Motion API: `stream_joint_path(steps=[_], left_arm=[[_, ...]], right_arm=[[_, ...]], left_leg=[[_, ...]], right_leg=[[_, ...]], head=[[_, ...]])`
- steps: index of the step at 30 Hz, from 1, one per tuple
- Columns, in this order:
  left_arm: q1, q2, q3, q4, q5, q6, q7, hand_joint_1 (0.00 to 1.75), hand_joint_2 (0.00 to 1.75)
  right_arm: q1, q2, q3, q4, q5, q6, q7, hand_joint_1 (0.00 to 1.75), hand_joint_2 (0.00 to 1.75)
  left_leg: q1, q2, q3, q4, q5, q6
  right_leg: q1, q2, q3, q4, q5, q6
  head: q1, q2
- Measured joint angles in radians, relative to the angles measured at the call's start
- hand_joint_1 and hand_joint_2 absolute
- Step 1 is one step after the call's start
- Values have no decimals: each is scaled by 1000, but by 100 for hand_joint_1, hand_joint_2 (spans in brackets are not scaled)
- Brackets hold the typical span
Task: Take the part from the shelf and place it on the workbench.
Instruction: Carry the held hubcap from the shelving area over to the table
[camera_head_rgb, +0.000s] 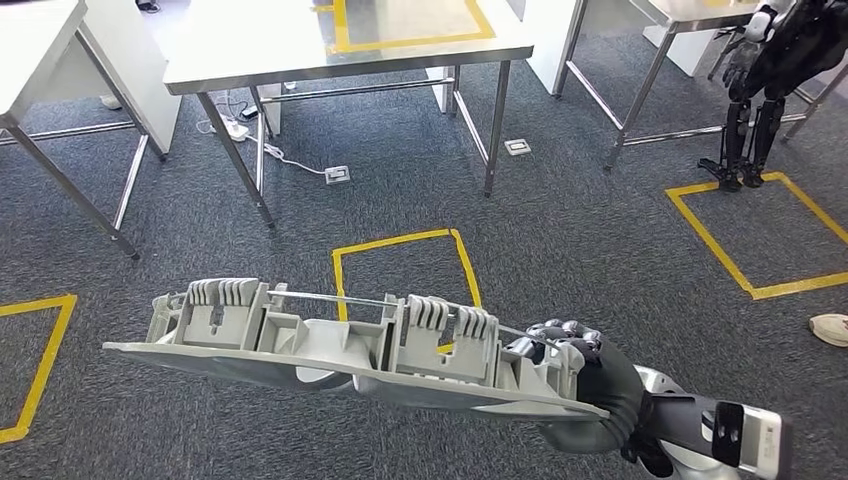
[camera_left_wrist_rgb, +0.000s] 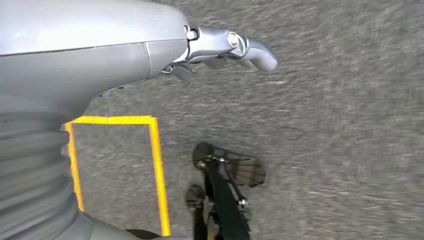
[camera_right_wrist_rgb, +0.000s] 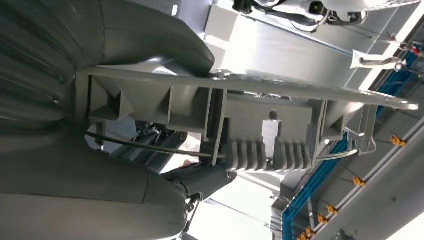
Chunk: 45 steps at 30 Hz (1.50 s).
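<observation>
Here the right hand (camera_head_rgb: 580, 375) has its fingers (camera_head_rgb: 560, 332) clamped on the long grey part (camera_head_rgb: 330, 345), held level above the carpeted floor (camera_head_rgb: 560, 230); the left hand (camera_left_wrist_rgb: 220, 47) hangs with fingers apart.

- The right hand (camera_head_rgb: 575, 365) is partly hidden behind the part (camera_head_rgb: 330, 345) (only knuckles and wrist show).
- The table (camera_head_rgb: 300, 45) at 12 o'clock is cut off by the top edge.
- The floor (camera_left_wrist_rgb: 325, 125) in the left wrist view is blurred.
</observation>
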Motion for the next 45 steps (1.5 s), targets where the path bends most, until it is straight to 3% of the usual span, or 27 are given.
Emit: stream_joint_path(steps=[1, 2, 5, 7, 9, 11, 12, 13, 14, 16, 17, 19, 23, 27, 28, 29, 31, 32, 34, 36, 38, 39, 42, 43, 44, 45], left_arm=[[0, 0, 0, 0, 0, 0, 0, 0, 175], [0, 0, 1, 1, 0, 0, 1, 0, 175], [3, -2, 5, 2, 0, 0, 3, 0, 175], [6, -4, 8, 2, 0, 0, 4, 0, 175], [4, -4, 8, 2, 0, -1, 3, 0, 175], [4, -5, 8, 2, 0, -2, 3, 0, 175], [4, -5, 8, 2, 0, -2, 3, 0, 175], [5, -5, 8, 2, 0, -3, 3, 0, 175], [5, -5, 8, 2, 0, -3, 3, 0, 175], [4, -6, 8, 2, 0, -4, 3, 0, 175], [2, -8, 8, 2, -1, -5, 3, 0, 175], [1, -10, 8, 2, -3, -8, 3, 0, 175], [0, -9, 8, 2, -11, -13, 8, 0, 175], [-4, -6, 8, 2, -20, -15, 19, 0, 175], [-3, -5, 8, 2, -21, -15, 21, 0, 175], [-2, -5, 8, 2, -21, -15, 22, 0, 175], [-2, -6, 8, 2, -19, -15, 23, 0, 175], [-2, -6, 8, 2, -19, -15, 24, 0, 175], [-3, -8, 8, 3, -18, -15, 26, 0, 175], [-2, -11, 8, 3, -18, -15, 28, 0, 175], [-2, -14, 9, 3, -18, -15, 29, 0, 175], [-3, -15, 9, 3, -18, -15, 29, 0, 175], [-5, -15, 9, 3, -18, -15, 31, 0, 175], [-5, -15, 9, 3, -18, -15, 32, 0, 175], [-4, -15, 9, 3, -18, -15, 32, 0, 175], [-5, -16, 9, 3, -18, -15, 32, 0, 175]], right_arm=[[-2, 0, 0, 0, 0, 1, 2, 175, 175], [-3, 1, 1, 0, -1, 3, 3, 175, 175], [-5, 2, 3, 0, -3, 4, 7, 175, 175], [-4, 2, 3, 0, -2, 4, 10, 175, 175], [-5, 2, 3, -1, -1, 4, 12, 175, 175], [-3, 2, 3, -1, -1, 4, 12, 175, 175], [-2, 2, 3, -1, 0, 4, 13, 175, 175], [-1, 2, 3, -1, 0, 4, 13, 175, 175], [0, 2, 3, -1, 0, 4, 13, 175, 175], [1, 2, 3, -1, 0, 3, 13, 175, 175], [0, 2, 3, -1, 0, 2, 12, 175, 175], [2, 2, 3, -1, 2, -1, 11, 175, 175], [8, 3, 1, -1, 9, -6, 8, 175, 175], [8, 13, 2, -2, 16, -11, 19, 175, 175], [10, 14, 2, -2, 16, -11, 23, 175, 175], [12, 14, 2, -2, 17, -12, 25, 175, 175], [12, 14, 2, -2, 15, -11, 25, 175, 175], [11, 14, 2, -2, 14, -10, 25, 175, 175], [10, 14, 1, -2, 9, -7, 25, 175, 175], [11, 12, -2, -2, 4, -5, 24, 175, 175], [12, 8, -7, -4, 0, -3, 21, 175, 175], [13, 5, -12, -5, -3, -1, 19, 175, 175], [21, -2, -26, -7, -12, 5, 13, 175, 175], [25, -4, -29, -7, -13, 7, 13, 175, 175], [28, -6, -33, -7, -13, 9, 13, 175, 175], [30, -9, -36, -7, -14, 10, 13, 175, 175]], left_leg=[[1, 1, 16, -59, 33, -3], [0, 3, 29, -101, 51, 2], [-4, 2, 36, -123, 49, 34], [-1, 0, 47, -127, 47, 48], [0, -1, 61, -132, 39, 59], [-1, -2, 72, -132, 27, 64], [-3, -2, 78, -132, 21, 65], [-4, -3, 87, -132, 14, 65], [-6, -4, 97, -132, 7, 64], [-8, -6, 119, -132, -7, 62], [-10, -7, 125, -133, -13, 59], [-11, -8, 131, -131, -20, 49], [-11, -4, 129, -81, -36, 25], [-7, -2, -1, 119, -122, 11], [-6, -1, -20, 131, -117, 10], [-5, -1, -22, 109, -90, 9], [-2, 0, 13, -10, 1, 6], [-2, 1, 29, -66, 25, 8], [-4, 3, 43, -116, 38, 22], [-4, 3, 48, -119, 40, 39], [-1, 1, 61, -122, 39, 50], [0, 1, 66, -124, 36, 54], [-2, 1, 76, -125, 23, 62], [-2, 0, 80, -125, 18, 62], [-3, 0, 87, -125, 12, 62], [-4, -1, 96, -125, 6, 61]], right_leg=[[-1, 0, 9, 1, -8, 6], [-2, 0, 13, 3, -15, 12], [1, 1, 13, 6, -23, 29], [0, 1, 1, 41, -21, 37], [-1, 1, -59, 144, -42, 46], [-1, 1, -148, 268, -90, 50], [-1, 1, -181, 301, -101, 49], [0, 1, -197, 301, -89, 46], [1, 1, -194, 263, -52, 41], [9, 2, -152, 130, 43, 24], [13, 2, -133, 75, 59, 16], [19, 3, -116, 30, 55, 6], [10, 3, -79, 10, 64, -7], [10, 3, -59, 9, 45, -15], [9, 4, -52, 9, 39, -14], [8, 4, -44, 10, 32, -12], [5, 5, -26, 12, 17, -3], [5, 5, -19, 15, 10, 2], [7, 5, -15, 19, 0, 16], [9, 6, -14, 25, -2, 27], [8, 5, -26, 62, -9, 37], [7, 5, -51, 107, -23, 42], [4, 5, -171, 281, -86, 52], [5, 5, -196, 301, -86, 51], [5, 5, -201, 285, -63, 47], [6, 5, -187, 232, -21, 40]], head=[[-1, 0], [-3, 0], [-3, 0], [0, 0], [6, 0], [11, 0], [12, 0], [12, 0], [13, 0], [15, 0], [16, 0], [17, 0], [15, 0], [7, 0], [7, 0], [6, 0], [5, 0], [4, 0], [2, 0], [2, 0], [5, 0], [8, 0], [15, 0], [15, 0], [16, 0], [17, 0]])
